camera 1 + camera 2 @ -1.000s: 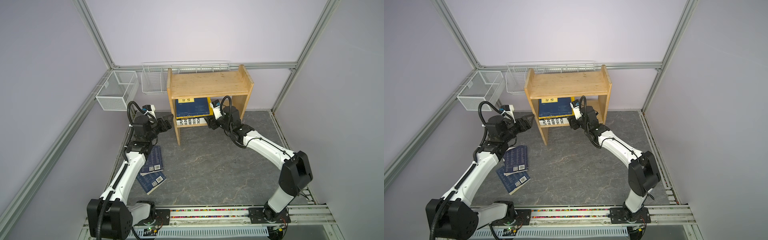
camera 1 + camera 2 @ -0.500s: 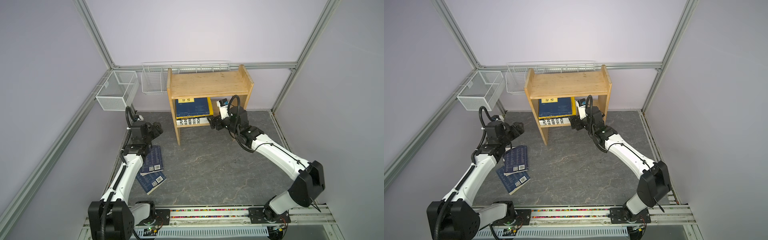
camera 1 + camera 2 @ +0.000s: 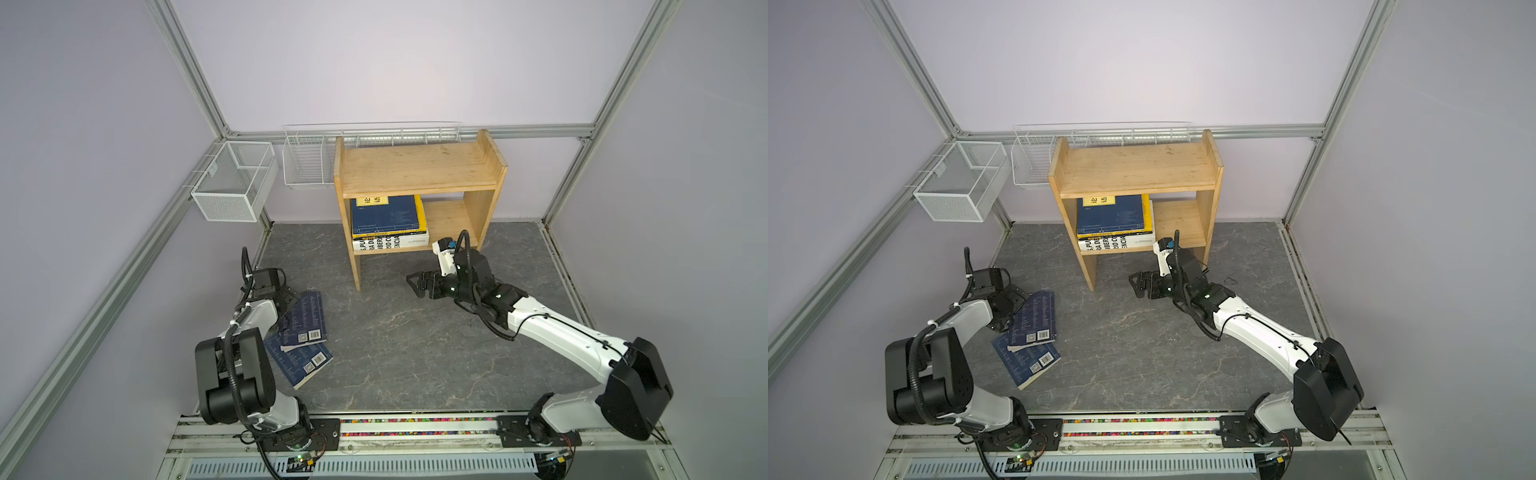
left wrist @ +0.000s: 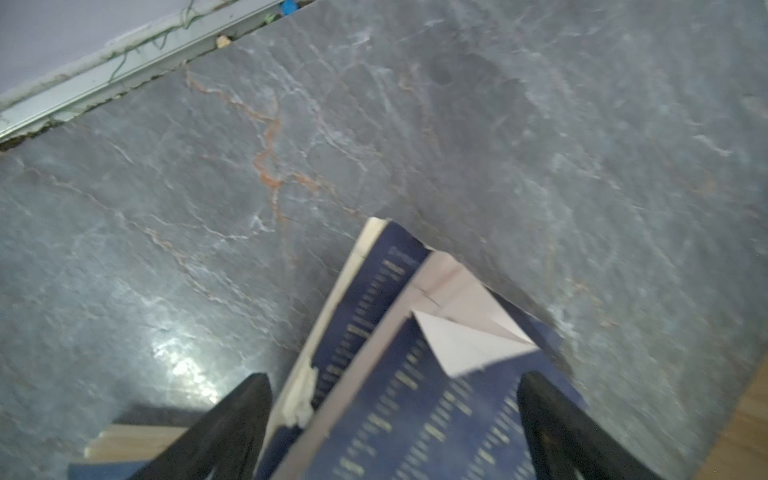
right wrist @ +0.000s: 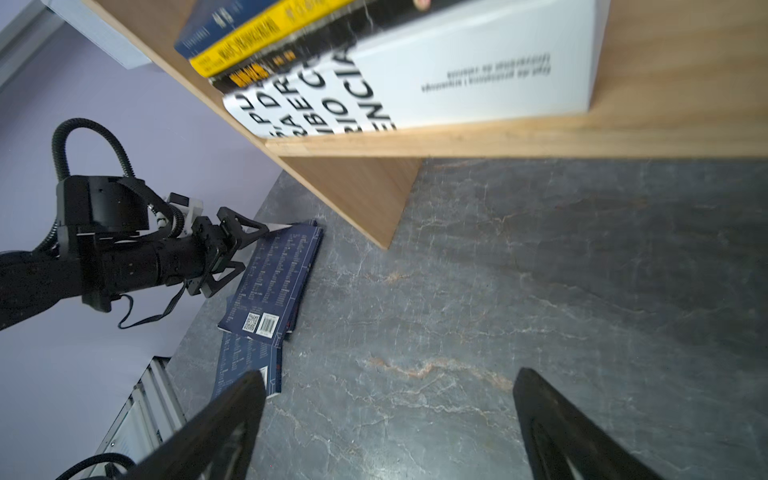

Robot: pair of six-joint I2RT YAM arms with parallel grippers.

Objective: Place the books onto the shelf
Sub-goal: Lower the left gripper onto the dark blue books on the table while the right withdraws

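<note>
Arms in a top view: left arm (image 3: 253,320) at 8 o'clock, right arm (image 3: 557,338) at 4. White link shells, black joint housings. Black corrugated cable (image 3: 244,264) with white zip ties. Right gripper (image 3: 414,286) black, triangular fingers.

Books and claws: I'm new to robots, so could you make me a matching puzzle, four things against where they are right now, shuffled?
1. thick white book
2. dog-eared navy book
3. right claw
4. left claw

A. open above bare floor, before the shelf
B. lowest in the shelf's stack
C. open at a book's folded corner
D. on the floor, overlapping another navy book

Pairs: 1-B, 2-D, 3-A, 4-C.
</note>
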